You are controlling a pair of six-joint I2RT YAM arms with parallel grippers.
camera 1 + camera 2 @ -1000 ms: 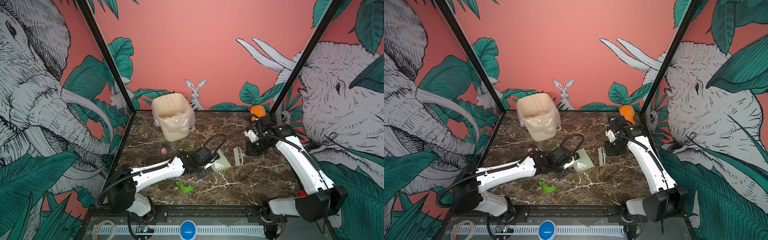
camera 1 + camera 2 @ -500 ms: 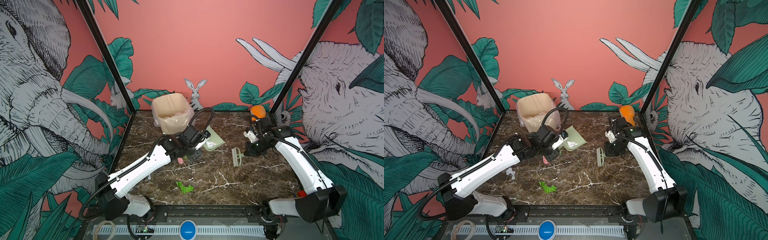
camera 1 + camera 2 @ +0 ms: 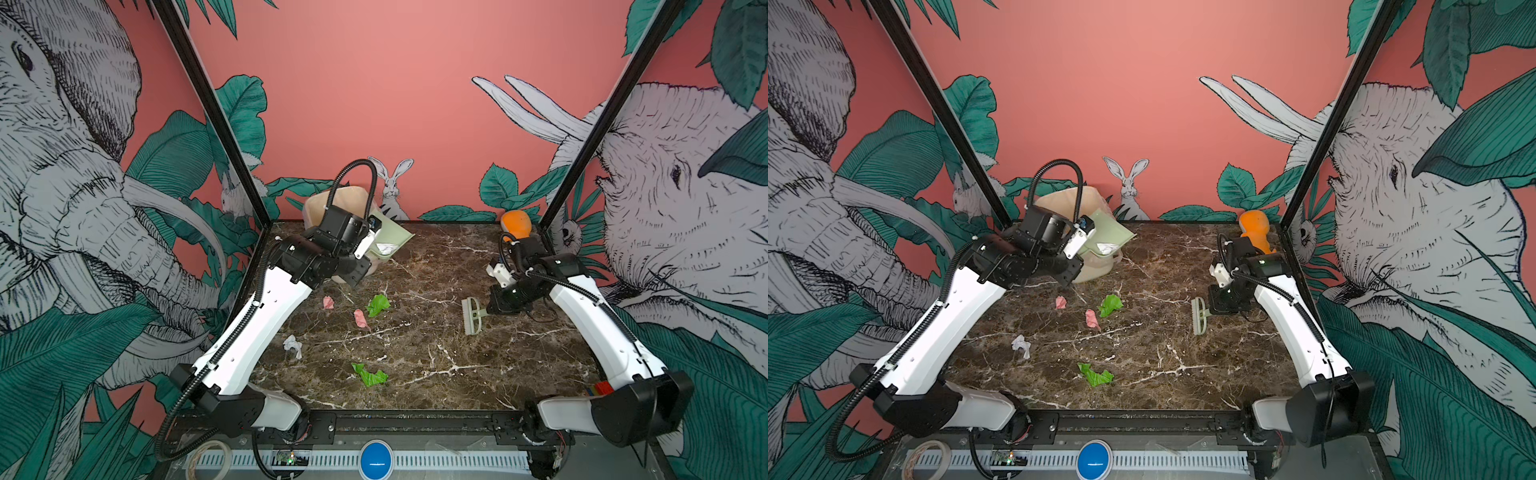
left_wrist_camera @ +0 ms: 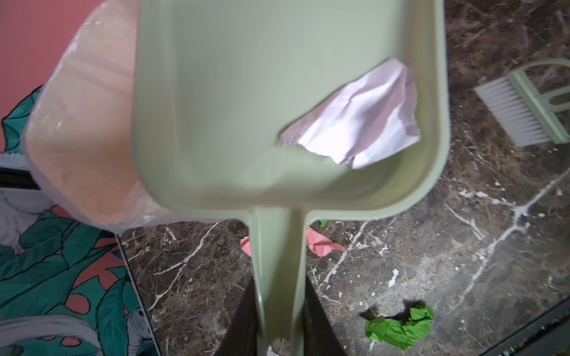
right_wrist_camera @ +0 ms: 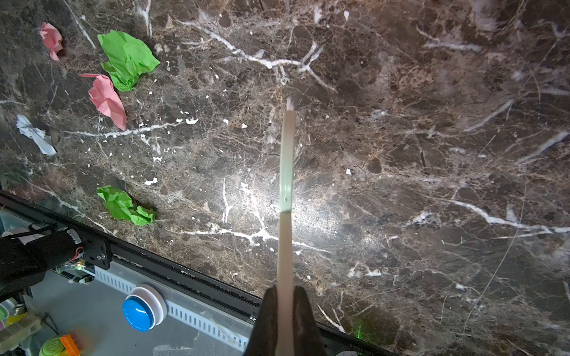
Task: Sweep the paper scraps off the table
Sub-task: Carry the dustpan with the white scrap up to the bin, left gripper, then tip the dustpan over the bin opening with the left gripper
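Top views, bench (image 3: 457,374): dark marble. Five paper scraps (image 3: 360,319) lie loose on its left half: two pink, two green, one white. All are well apart from the brush.
Bin (image 3: 318,205): beige with a clear plastic liner, standing at the far left corner behind the left wrist. It looks like the target of the step in hand, emptying the pan.
Dustpan (image 4: 246,92): pale green, lifted clear of the bench and tilted, just beside the bin's rim. Whether its lip already hangs over the mouth cannot be told. To do this well, bring the lip inside the rim first, then tip it down steeply and smoothly so that nothing spills onto the marble or snags the liner.
Brush (image 3: 471,316): parked low, right of centre. It is best left there, out of the pan's way.
Left pincer (image 4: 279,320): clamped on the dustpan's handle. The grip should hold firm through the roll.
Right pincer (image 5: 285,308): closed tight on the brush's handle.
White scrap (image 4: 354,123): crumpled, lying inside the pan against a side wall near the handle end. It is light and may cling, so a short shake at full tilt would probably free it.
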